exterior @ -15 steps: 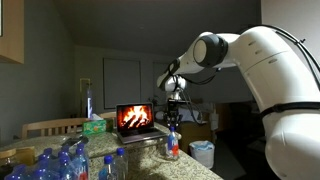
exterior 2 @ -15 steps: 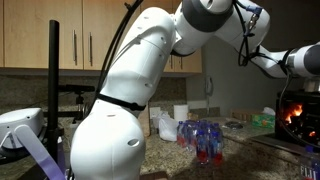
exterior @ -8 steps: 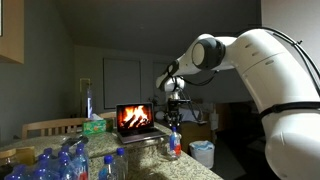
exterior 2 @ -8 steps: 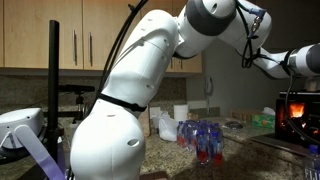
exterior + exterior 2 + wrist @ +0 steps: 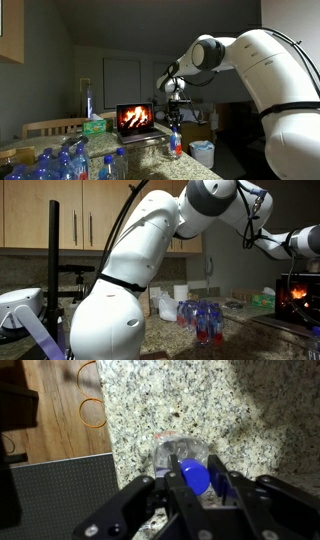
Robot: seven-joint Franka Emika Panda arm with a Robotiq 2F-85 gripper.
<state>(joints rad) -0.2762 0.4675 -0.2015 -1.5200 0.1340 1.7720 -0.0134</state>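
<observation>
A clear water bottle with a blue cap (image 5: 194,475) stands upright on the speckled granite counter (image 5: 250,420). My gripper (image 5: 194,485) is straight above it, with its two black fingers pressed against either side of the cap. In an exterior view the gripper (image 5: 174,121) points down onto the bottle (image 5: 174,145), near the counter's far end. In an exterior view only the arm's forearm (image 5: 296,242) shows at the right edge.
An open laptop showing a fire (image 5: 134,120) stands behind the bottle and also shows at a frame edge (image 5: 296,292). A cluster of several water bottles (image 5: 60,165) (image 5: 200,318) fills the counter's near part. A green box (image 5: 94,126) and a white bin (image 5: 202,152) are nearby.
The forearm has shifted very slightly to the right in an exterior view. The gripper stays over the bottle's cap, and the bottle has moved slightly with it.
</observation>
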